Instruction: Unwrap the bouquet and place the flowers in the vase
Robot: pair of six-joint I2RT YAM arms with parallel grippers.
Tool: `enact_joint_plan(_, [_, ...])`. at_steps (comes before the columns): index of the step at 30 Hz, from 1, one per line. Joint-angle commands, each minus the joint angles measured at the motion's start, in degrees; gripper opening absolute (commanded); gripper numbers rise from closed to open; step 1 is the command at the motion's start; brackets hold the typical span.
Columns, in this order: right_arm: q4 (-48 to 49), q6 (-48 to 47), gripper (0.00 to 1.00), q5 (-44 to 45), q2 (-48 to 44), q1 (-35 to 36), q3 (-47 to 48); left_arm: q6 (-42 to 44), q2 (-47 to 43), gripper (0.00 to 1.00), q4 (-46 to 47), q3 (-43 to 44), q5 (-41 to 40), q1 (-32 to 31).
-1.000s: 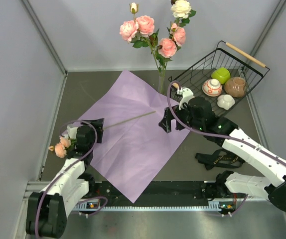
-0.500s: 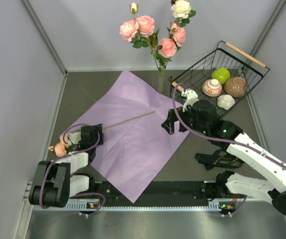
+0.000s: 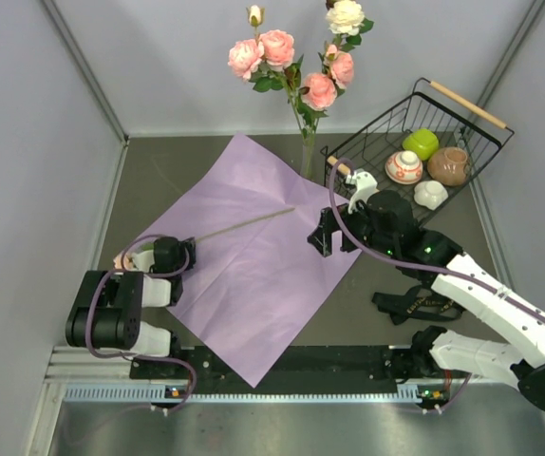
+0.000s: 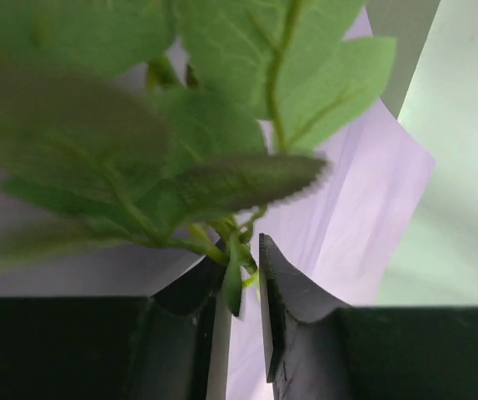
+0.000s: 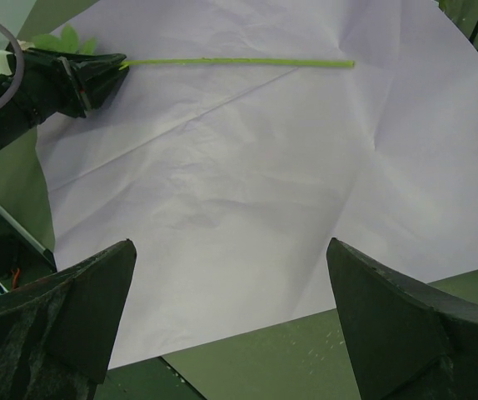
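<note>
Grey surface [image 3: 159, 161], walled on three sides. Left hand [image 4: 243, 250] at the lilac paper sheet's [image 3: 253, 275] left corner, fingers narrowed around a rose stem [image 3: 244, 224] just below its leaves; pinched or not, cannot tell. Stem lies diagonally across the sheet. Right hand [image 5: 229, 250] spread wide, holding nothing, above the sheet's right edge. Behind it: vase [image 3: 308, 157] holding other roses [image 3: 277, 47], wire basket [image 3: 386, 128] beside it. Black ribbon [image 3: 415, 304] on the near right.

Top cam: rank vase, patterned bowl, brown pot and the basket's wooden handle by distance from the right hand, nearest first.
1. Vase: just beyond the right hand, toward the back.
2. Patterned bowl: left side of the basket.
3. Brown pot: in the basket, further right.
4. Wooden handle: the basket's far right rim.
</note>
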Motion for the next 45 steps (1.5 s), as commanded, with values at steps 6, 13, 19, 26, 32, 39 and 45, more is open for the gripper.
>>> enact_joint_plan(6, [1.2, 0.6, 0.99, 0.3, -0.3, 0.6, 1.1, 17.1, -6.7, 0.00, 2.8, 6.5, 10.1, 0.4])
enact_joint_plan(13, [0.8, -1.4, 0.99, 0.9, 0.7, 0.6, 3.7, 33.7, -28.6, 0.00, -7.3, 9.1, 19.9, -0.1])
enact_joint_plan(19, [0.7, -2.7, 0.99, -3.1, 3.4, 0.5, 7.9, 47.1, -35.2, 0.00, -8.5, 15.8, 45.2, -0.1])
enact_joint_plan(26, [3.8, -5.0, 0.99, -23.2, 9.1, 0.5, 13.1, 45.2, -33.6, 0.00, -0.6, 20.5, 68.7, -4.5])
enact_joint_plan(32, [7.3, 0.5, 0.95, -29.6, 12.1, 0.6, 16.2, 61.7, -31.8, 0.00, -17.3, 29.2, 70.6, -17.3])
enact_joint_plan(39, [17.0, 4.4, 0.73, -36.3, 9.4, 0.5, 12.5, 60.5, -27.6, 0.00, -14.4, 30.3, 69.7, -22.7])
enact_joint_plan(45, [22.1, 4.7, 0.58, -41.4, 6.3, 0.5, 6.9, 58.0, -27.2, 0.00, -11.7, 30.4, 69.3, -22.8])
